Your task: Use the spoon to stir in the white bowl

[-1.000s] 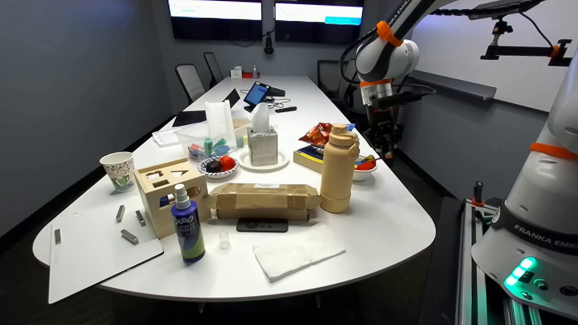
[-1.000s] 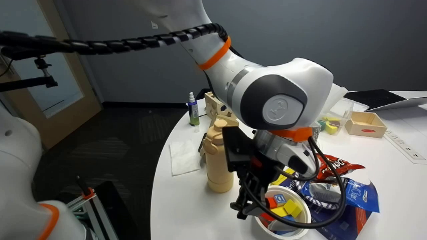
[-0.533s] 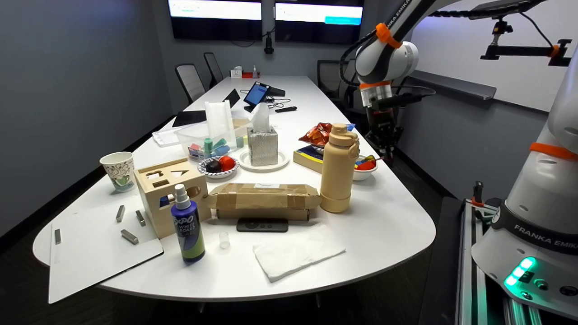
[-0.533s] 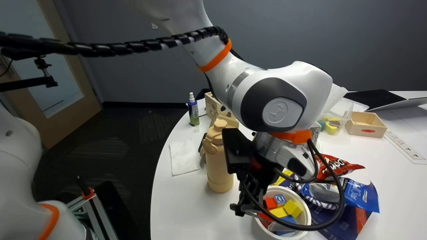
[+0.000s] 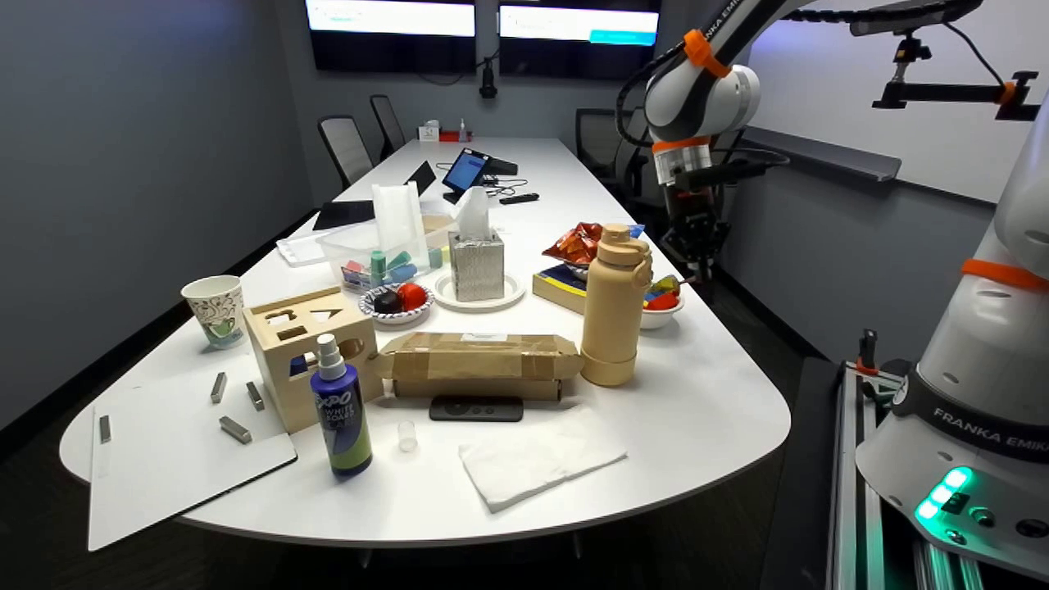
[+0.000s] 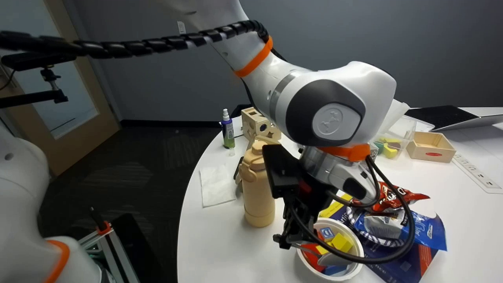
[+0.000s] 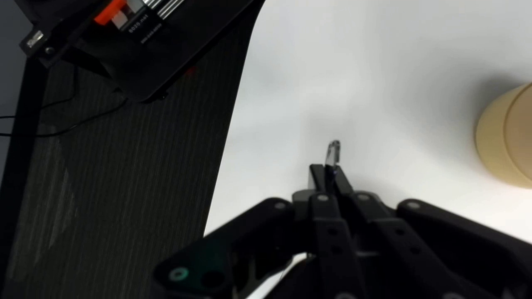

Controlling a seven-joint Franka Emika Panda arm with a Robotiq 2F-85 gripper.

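Observation:
The white bowl point(image 6: 357, 251) stands on the table and shows in both exterior views point(image 5: 659, 319). It holds red, yellow and blue blocks point(image 6: 341, 243). My gripper point(image 6: 289, 241) is beside the bowl's rim, a little above the table, and is shut on a metal spoon point(image 6: 334, 259). The spoon reaches slantwise over the rim, with its head among the blocks. In the wrist view the handle end point(image 7: 333, 154) sticks out past the fingertips of my gripper point(image 7: 329, 172); the bowl is hidden there. In an exterior view my gripper point(image 5: 698, 266) is dark and small.
A tall tan bottle point(image 6: 258, 192) stands close to my gripper, also in the wrist view point(image 7: 498, 141). Snack bags point(image 6: 426, 230) and a yellow-blue box point(image 5: 560, 287) are beside the bowl. The table edge point(image 7: 224, 149) runs near my gripper.
My gripper dipped slightly, then rose a little with the spoon. The spoon head shows more clearly now. The blocks have shifted, and the bowl has slid slightly.

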